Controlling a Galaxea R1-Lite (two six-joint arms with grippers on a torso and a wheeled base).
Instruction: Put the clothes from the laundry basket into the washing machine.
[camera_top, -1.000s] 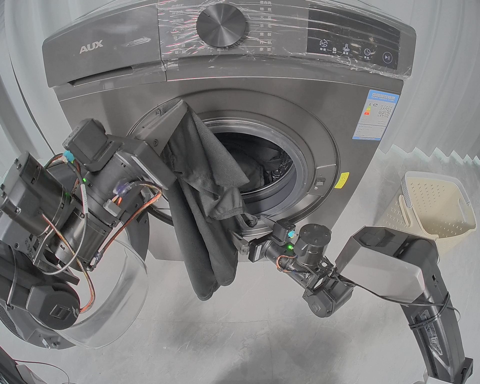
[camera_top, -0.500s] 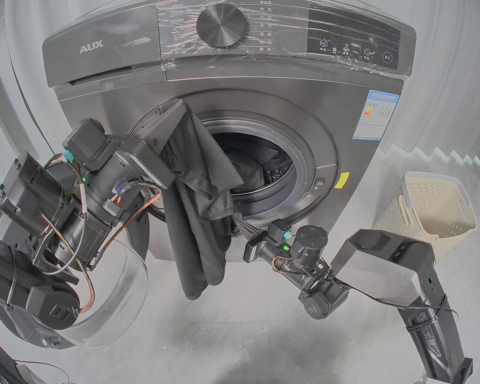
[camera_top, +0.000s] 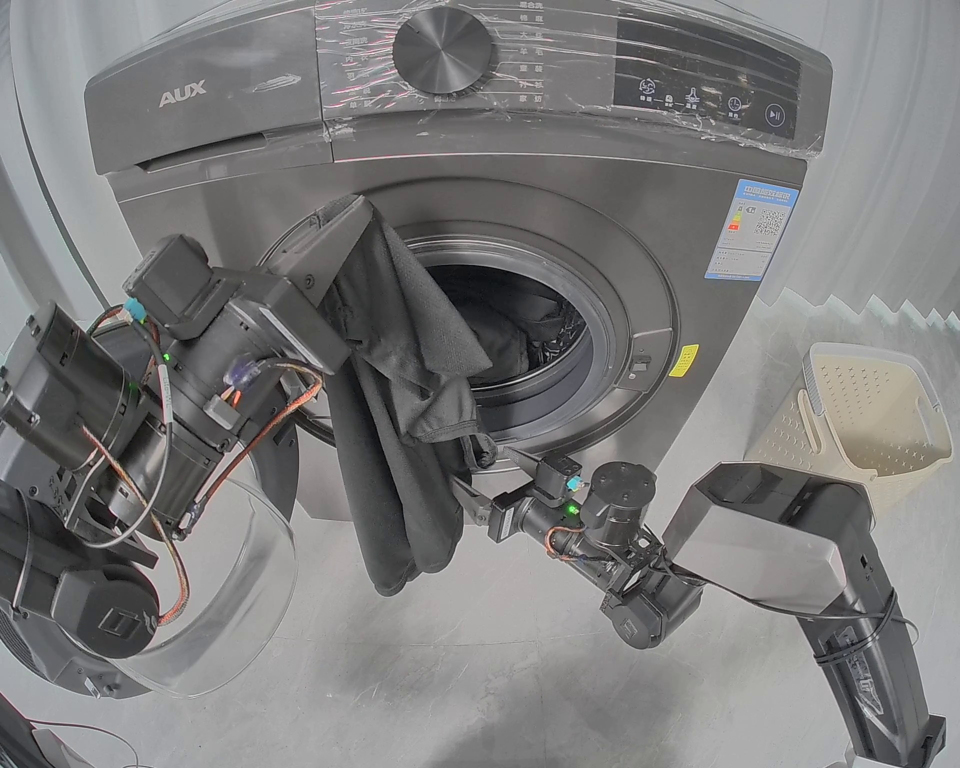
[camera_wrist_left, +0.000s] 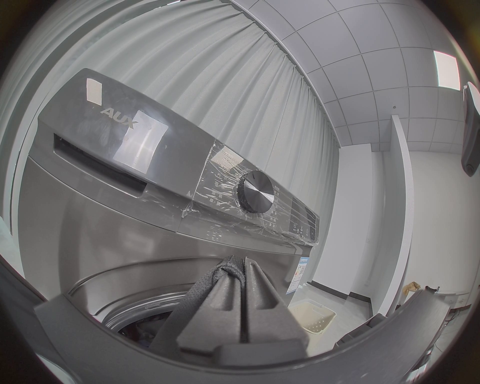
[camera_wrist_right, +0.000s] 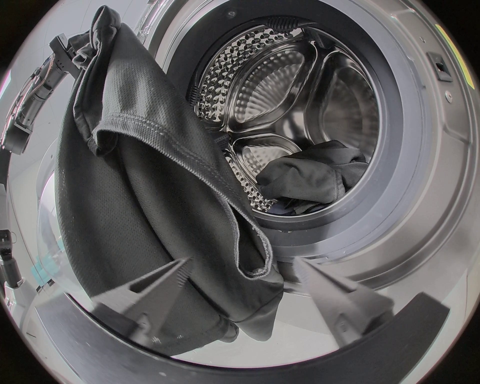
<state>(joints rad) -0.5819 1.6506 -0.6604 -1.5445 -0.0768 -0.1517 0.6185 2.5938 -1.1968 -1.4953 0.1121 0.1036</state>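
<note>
A dark grey garment (camera_top: 405, 400) hangs in front of the washing machine's open port (camera_top: 520, 330), at its left side. My left gripper (camera_top: 352, 215) is shut on the garment's top edge; the shut fingers (camera_wrist_left: 260, 300) pinch the fabric (camera_wrist_left: 227, 266). My right gripper (camera_top: 482, 472) stands open at the lower right fold of the garment, with the fold (camera_wrist_right: 250, 280) hanging between its spread fingertips (camera_wrist_right: 165, 280). Other dark clothes (camera_wrist_right: 310, 175) lie inside the drum.
The round glass door (camera_top: 240, 590) stands open at lower left, under my left arm. A cream laundry basket (camera_top: 870, 410) sits on the floor to the right of the machine. Bare grey floor lies in front.
The garment's hanging hem has risen and swung slightly left. My right gripper has shifted a little by the lower fold. The left arm has kept still.
</note>
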